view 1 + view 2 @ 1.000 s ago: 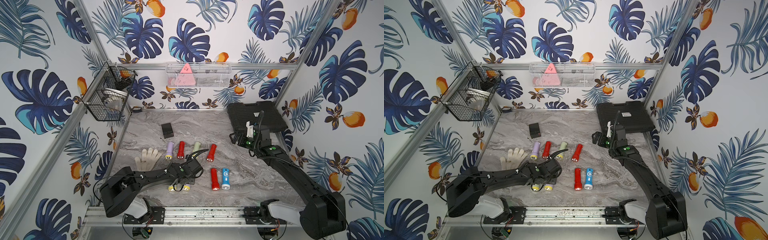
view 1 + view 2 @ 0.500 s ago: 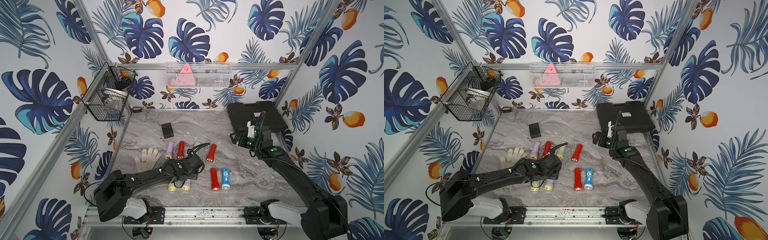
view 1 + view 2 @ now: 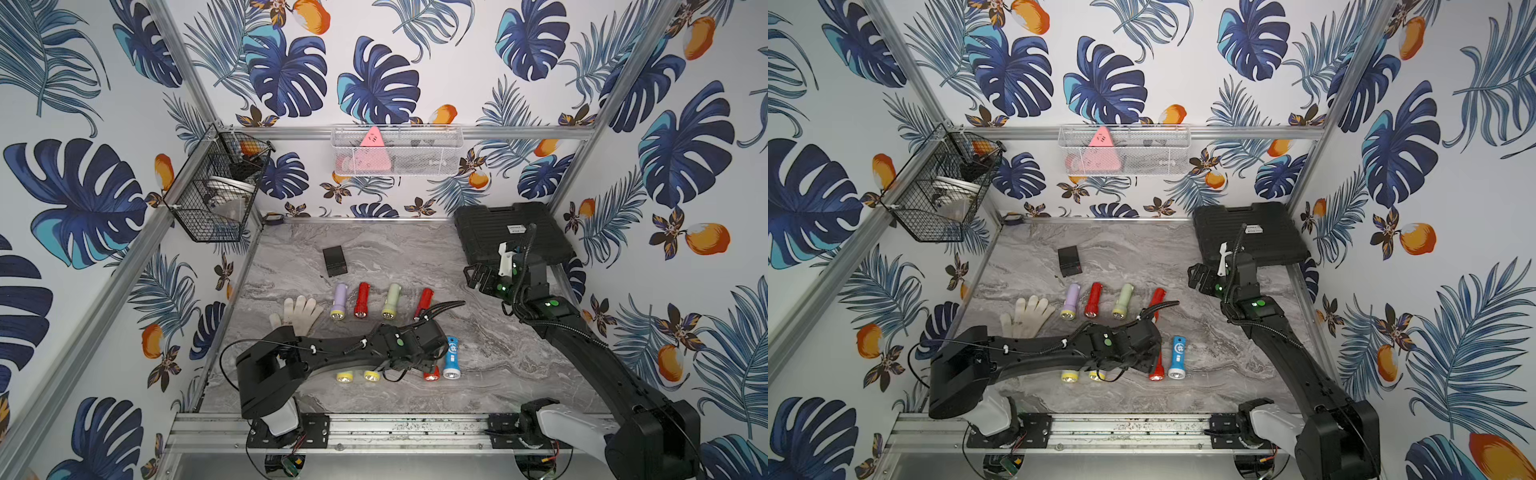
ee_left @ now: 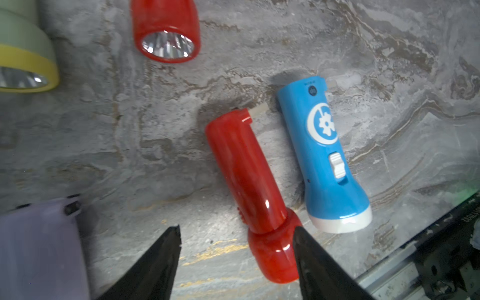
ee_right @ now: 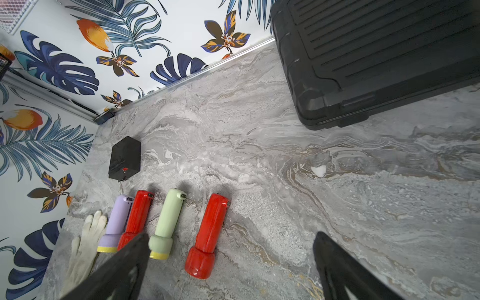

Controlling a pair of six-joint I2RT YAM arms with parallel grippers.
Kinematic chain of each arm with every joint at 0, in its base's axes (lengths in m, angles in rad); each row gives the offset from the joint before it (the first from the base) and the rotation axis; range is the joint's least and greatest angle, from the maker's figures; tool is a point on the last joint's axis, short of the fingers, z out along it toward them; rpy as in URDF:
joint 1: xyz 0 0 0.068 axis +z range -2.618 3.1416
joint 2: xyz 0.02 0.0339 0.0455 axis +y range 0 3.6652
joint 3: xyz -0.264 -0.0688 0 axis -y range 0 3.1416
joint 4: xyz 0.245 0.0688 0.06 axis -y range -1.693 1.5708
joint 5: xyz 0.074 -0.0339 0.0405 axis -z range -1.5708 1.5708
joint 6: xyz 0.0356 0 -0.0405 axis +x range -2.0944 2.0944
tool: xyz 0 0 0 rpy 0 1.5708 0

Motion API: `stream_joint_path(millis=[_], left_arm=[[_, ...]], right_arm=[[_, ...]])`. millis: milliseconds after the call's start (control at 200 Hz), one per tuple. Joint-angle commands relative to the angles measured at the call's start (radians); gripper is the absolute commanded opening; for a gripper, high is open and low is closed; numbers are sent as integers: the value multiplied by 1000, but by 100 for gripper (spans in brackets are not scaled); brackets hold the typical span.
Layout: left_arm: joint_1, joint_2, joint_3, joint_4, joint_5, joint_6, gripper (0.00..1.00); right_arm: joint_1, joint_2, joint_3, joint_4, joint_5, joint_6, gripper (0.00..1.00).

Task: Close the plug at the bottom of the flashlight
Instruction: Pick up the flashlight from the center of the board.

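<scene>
Fingers of the left gripper stand apart, empty, over a glossy red plastic flashlight whose pale tail plug looks unclosed; right gripper likewise spread.

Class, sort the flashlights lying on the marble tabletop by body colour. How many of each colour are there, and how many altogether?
Red flashlights: 3
Lilac flashlights: 2
Green flashlight: 1
Blue flashlight: 1
Yellow-headed flashlight, body colour hidden under the left arm: 1
Total: 8
</scene>
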Motion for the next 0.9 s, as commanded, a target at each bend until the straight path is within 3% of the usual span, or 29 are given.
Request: stream_joint_path(millis=[0, 671, 896], left_arm=[[-14, 41, 33, 13, 6, 8, 73], [-19, 205, 80, 7, -64, 80, 70], [-18, 230, 60, 1, -67, 78, 61]], right_arm=[[1, -10, -4, 12, 21, -3, 100], [-1, -39, -11, 15, 32, -6, 100], [-1, -35, -13, 18, 35, -6, 100]])
